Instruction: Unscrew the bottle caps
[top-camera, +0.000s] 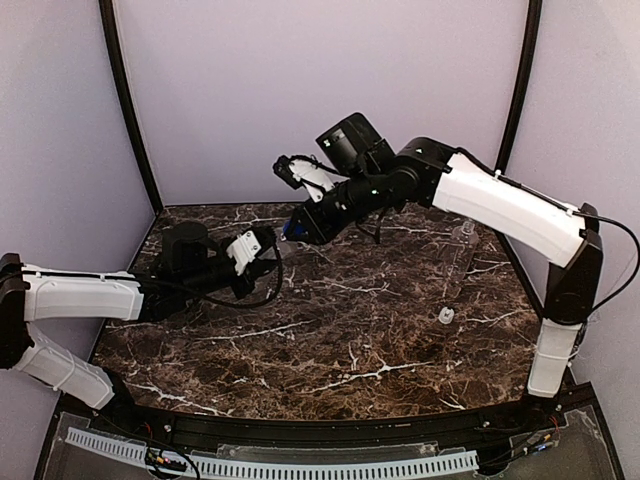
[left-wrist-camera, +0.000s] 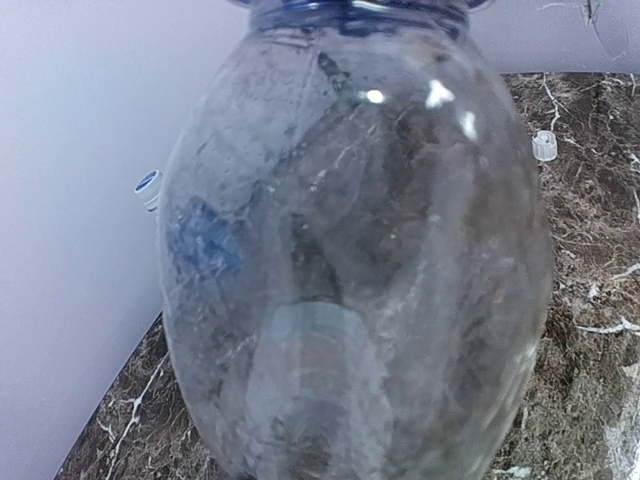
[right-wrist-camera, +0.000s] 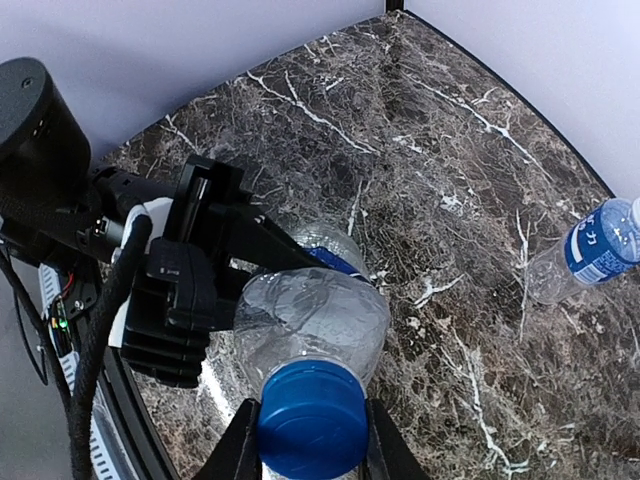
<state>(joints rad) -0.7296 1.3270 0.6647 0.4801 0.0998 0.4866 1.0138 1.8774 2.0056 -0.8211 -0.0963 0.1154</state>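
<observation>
The two arms meet over the back of the dark marble table (top-camera: 350, 345), with one bottle (right-wrist-camera: 310, 315) held between them. The left claw (top-camera: 268, 246) comes in from the left side and is clamped around the bottle's body. In the right wrist view its black jaws lie across the crumpled clear plastic just behind the shoulder. From the left wrist camera the bottle fills nearly the whole picture, so that claw's own fingers are hidden there.

The bottle looks to lie roughly level, with its neck pointing toward the right arm. It is clear, and a bit of blue label shows on its far side.

The right claw (right-wrist-camera: 311, 445) is closed on the blue cap (right-wrist-camera: 312, 418). Its two dark fingers (right-wrist-camera: 238, 455) press against the cap from either side, with no gap that I can see. The cap sits on the bottle's neck, though I cannot tell from here how far it is screwed on.

At the back middle of the table, behind the right claw, a second bottle (right-wrist-camera: 590, 250) with a blue label and white lettering is near the back wall. In the top view it is hidden behind the right claw, and I cannot say for certain whether it stands or lies.

A small white cap (top-camera: 446, 316) sits alone on the marble on the right half of the table, nearer the front than that bottle. It touches nothing.
</observation>
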